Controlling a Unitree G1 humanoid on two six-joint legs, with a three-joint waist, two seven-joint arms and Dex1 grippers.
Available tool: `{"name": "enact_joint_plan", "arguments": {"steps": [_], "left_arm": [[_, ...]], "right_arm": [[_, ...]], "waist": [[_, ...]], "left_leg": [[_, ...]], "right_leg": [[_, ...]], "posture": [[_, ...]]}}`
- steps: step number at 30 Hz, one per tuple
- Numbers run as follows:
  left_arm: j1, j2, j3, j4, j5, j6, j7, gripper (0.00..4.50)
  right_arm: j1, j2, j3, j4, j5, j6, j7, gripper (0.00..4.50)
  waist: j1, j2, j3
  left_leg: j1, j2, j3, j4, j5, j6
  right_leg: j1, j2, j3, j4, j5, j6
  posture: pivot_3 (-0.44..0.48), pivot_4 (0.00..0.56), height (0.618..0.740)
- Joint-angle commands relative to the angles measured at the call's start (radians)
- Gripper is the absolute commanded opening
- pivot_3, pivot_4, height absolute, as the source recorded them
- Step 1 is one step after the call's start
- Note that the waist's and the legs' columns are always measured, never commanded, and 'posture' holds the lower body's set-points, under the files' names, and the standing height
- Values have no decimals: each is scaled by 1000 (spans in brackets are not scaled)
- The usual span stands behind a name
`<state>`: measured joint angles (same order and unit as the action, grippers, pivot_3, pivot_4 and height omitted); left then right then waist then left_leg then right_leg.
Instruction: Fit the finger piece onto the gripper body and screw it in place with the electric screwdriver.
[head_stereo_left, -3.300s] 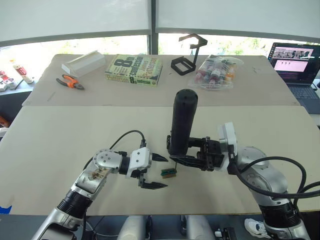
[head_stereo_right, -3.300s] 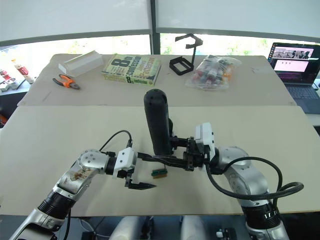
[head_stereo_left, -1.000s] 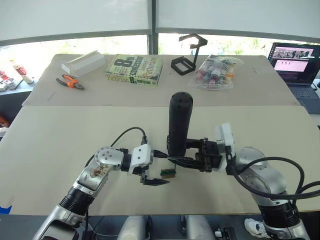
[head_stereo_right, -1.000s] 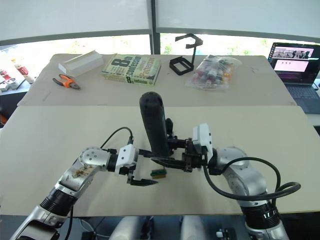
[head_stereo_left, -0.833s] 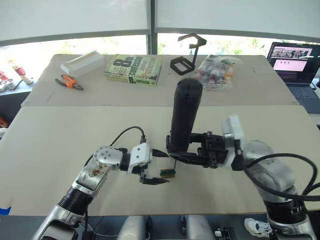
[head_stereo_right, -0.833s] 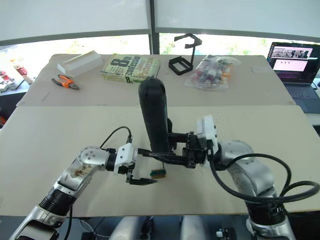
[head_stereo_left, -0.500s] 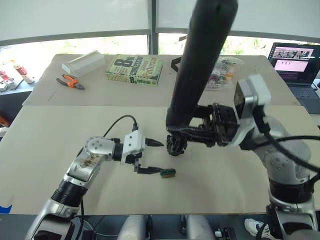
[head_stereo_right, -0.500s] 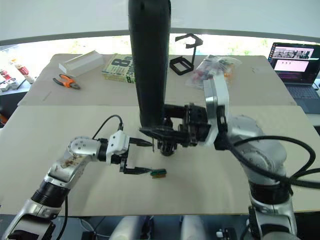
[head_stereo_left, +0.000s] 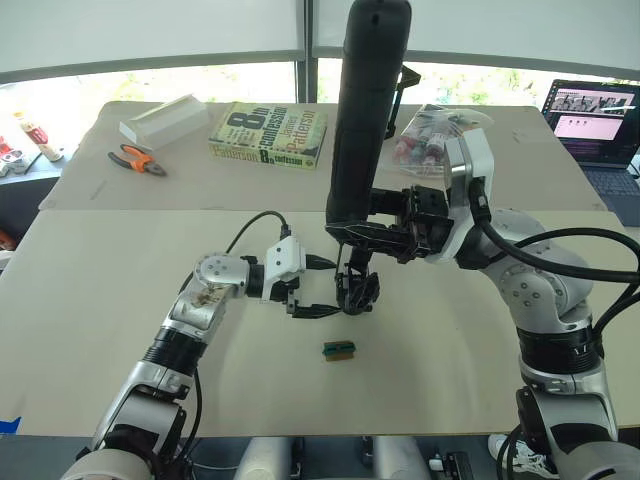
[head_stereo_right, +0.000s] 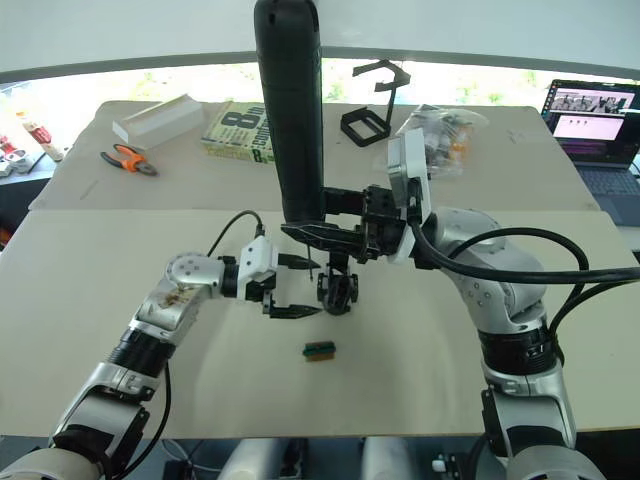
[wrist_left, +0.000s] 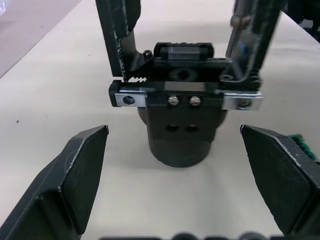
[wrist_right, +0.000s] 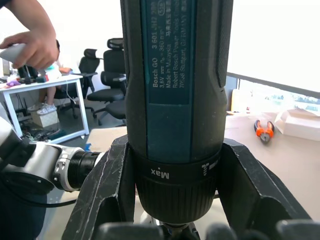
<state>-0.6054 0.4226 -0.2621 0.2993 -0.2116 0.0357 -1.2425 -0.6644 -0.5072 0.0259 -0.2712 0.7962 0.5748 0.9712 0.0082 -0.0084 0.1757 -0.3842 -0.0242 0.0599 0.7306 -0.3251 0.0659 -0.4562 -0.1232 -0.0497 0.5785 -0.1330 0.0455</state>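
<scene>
On the beige table (head_stereo_left: 100, 300) we see the gripper body (head_stereo_left: 356, 290) standing just before our wide-open, empty left gripper (head_stereo_left: 318, 287). Our right gripper (head_stereo_left: 362, 235) clamps the screwdriver (head_stereo_left: 364, 110) upright above it. A green block (head_stereo_left: 339, 349) lies nearby.

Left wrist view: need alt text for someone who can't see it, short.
The gripper body stands upright on the beige table, straight ahead of the left gripper, whose two black fingers are spread wide to either side of it without touching. Its stubby cylindrical base carries a silvery cross bar with small screws.
</scene>
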Motion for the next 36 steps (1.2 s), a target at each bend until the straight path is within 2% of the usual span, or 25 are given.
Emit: {"name": "enact_joint_plan", "arguments": {"steps": [1,10,36], "left_arm": [[-21,-3,-11,8,10,-33,-34,4500],[-20,3,-12,8,26,-57,-72,4500],[-44,-36,-11,34,49,-75,-68,4500]], "right_arm": [[-27,0,-33,-35,15,-19,10,1891],[-56,-9,-38,-46,24,20,-11,1891],[1,-59,-40,-44,4,7,33,1891]], "waist": [[-2,0,0],[-6,0,0],[-5,0,0]], "left_leg": [[0,0,0,0,0,0],[0,1,0,1,0,-1],[0,1,0,1,0,-1]], "right_leg": [[0,0,0,0,0,0],[0,0,0,1,1,0],[0,0,0,1,1,1]], "posture": [[0,150,740],[0,150,740],[0,150,740]]}}
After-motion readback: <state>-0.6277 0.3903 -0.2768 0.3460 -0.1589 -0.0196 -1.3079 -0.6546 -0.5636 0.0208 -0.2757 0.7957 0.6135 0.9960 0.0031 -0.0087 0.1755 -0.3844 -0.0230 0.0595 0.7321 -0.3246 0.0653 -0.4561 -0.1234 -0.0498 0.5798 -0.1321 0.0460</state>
